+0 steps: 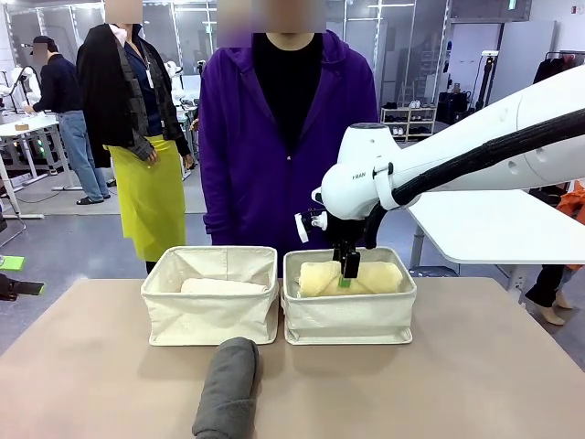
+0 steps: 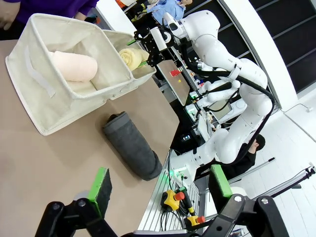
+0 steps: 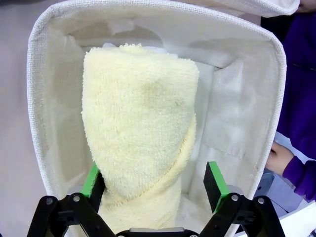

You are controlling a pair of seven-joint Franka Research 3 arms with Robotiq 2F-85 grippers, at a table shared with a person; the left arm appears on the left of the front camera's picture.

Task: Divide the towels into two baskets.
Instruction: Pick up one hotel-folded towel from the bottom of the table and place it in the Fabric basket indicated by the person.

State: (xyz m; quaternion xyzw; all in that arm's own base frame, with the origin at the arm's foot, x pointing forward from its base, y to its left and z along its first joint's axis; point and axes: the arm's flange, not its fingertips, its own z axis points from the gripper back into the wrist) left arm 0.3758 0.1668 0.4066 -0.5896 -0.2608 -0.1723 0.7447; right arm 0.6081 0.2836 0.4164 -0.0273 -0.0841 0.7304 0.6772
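grey towel (image 1: 227, 389) cut off (bottom edge) in front view.

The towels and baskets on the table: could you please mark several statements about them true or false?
The rolled pale yellow terry towel lies in the cream canvas basket on the robot's right. True.
The rolled dark grey towel sits inside a basket. False: it lies on the table in front of them.
The rolled pale pink towel lies in the left cream canvas basket. True.
The right gripper is clamped shut on the yellow towel. False: its jaws stand open astride the roll.
The left gripper holds a towel. False: it is open and empty above the table.
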